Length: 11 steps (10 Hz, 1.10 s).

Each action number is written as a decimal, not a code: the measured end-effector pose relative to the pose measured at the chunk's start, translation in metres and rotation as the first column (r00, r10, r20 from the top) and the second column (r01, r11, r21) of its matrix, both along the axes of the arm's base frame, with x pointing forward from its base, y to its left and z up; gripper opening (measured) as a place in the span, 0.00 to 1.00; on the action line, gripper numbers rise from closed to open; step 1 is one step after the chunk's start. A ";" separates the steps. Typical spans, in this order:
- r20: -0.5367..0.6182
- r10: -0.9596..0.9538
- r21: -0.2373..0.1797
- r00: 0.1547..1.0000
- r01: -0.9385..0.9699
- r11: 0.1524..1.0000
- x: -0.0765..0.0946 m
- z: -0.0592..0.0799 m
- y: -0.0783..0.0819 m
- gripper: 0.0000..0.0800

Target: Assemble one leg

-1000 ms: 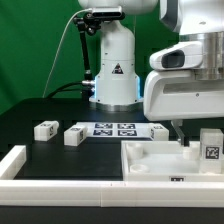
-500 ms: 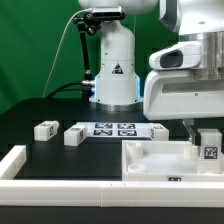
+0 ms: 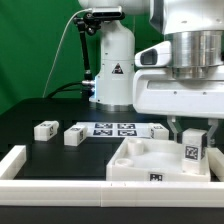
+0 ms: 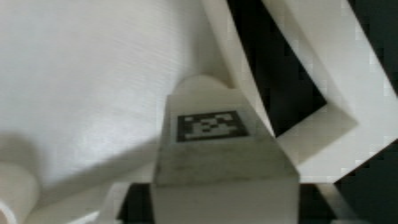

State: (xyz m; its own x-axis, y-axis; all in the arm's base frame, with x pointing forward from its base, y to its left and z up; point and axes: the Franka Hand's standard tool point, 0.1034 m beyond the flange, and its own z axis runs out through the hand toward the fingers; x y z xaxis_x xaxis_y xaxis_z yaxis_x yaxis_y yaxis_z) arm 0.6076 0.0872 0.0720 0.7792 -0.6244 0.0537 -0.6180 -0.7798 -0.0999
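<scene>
My gripper (image 3: pixel 190 134) is shut on a short white square-section leg (image 3: pixel 193 149) with a black-and-white tag on its side. It holds the leg upright over the right part of the large white tray-like piece (image 3: pixel 150 160). In the wrist view the leg (image 4: pixel 215 140) sits between my fingers, gripper (image 4: pixel 217 196), with the white tray-like piece (image 4: pixel 89 80) right behind it. Two more white legs (image 3: pixel 45 129) (image 3: pixel 73 134) lie on the black table at the exterior view's left.
The marker board (image 3: pixel 116 129) lies flat in the middle, in front of the robot base (image 3: pixel 113 70). A long white L-shaped rail (image 3: pixel 22 163) runs along the front edge and up the left. A green backdrop stands behind.
My gripper has moved toward the exterior view's left with the leg in it. The tray-like piece has shifted left and turned a little.
</scene>
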 end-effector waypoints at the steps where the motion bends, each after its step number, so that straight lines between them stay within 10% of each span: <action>1: 0.012 -0.051 -0.001 0.999 0.051 0.999 0.000 0.000 -0.006 0.38; 5: 0.008 -0.274 -0.009 0.962 0.274 0.962 -0.001 0.000 -0.020 0.40; 6: 0.007 -0.274 -0.009 0.962 0.274 0.962 -0.001 0.000 -0.020 0.65; 11: 0.006 -0.274 -0.010 0.962 0.274 0.962 -0.002 -0.001 -0.020 0.81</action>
State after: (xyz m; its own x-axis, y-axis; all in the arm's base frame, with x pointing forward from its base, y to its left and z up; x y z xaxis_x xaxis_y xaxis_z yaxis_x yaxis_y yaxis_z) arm 0.6057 0.0673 0.0707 0.5783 -0.8132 0.0648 -0.8076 -0.5819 -0.0954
